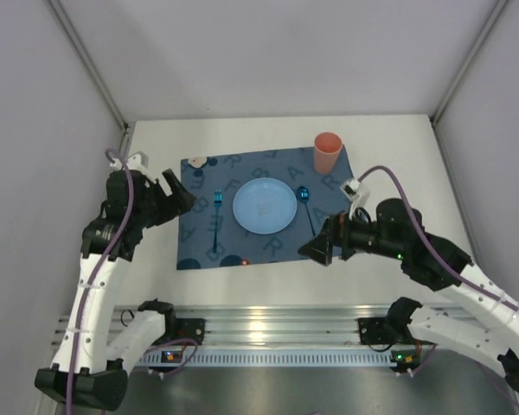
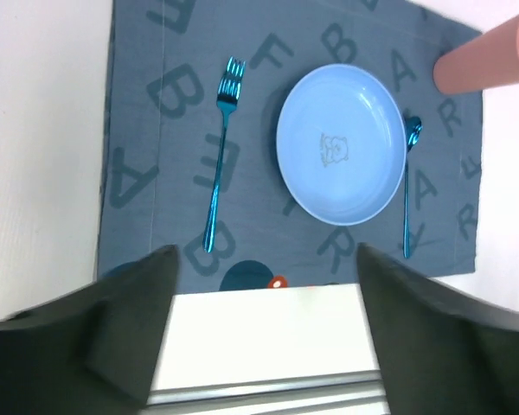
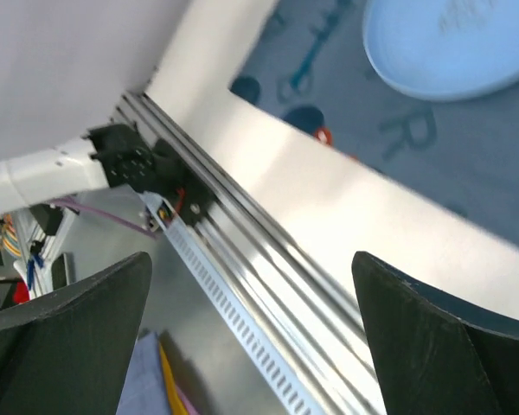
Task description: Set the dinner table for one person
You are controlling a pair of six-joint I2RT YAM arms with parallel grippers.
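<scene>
Matte white rectangular dinner table (image 1: 398, 164) lies under both arms, carrying a dark blue lettered cloth placemat (image 1: 199, 238). On the mat sit a round glossy pale-blue plate (image 1: 265, 206), a shiny blue metal fork (image 1: 217, 220) to its left and a matching spoon (image 1: 306, 206) to its right. A salmon tapered cup (image 1: 327, 152) stands at the mat's far right corner. Left gripper (image 2: 264, 337) is spread and empty, and so is the right gripper (image 3: 251, 346).

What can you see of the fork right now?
The fork is shiny metallic blue and looks like one piece of metal: short tines, a slim neck and a long thin handle. It lies flat on the dark blue letter-printed placemat, tines toward the far edge, handle toward the arms, slightly slanted. It sits beside the light blue plate, on the left arm's side, with a clear gap between them. Only the placemat touches it.
</scene>
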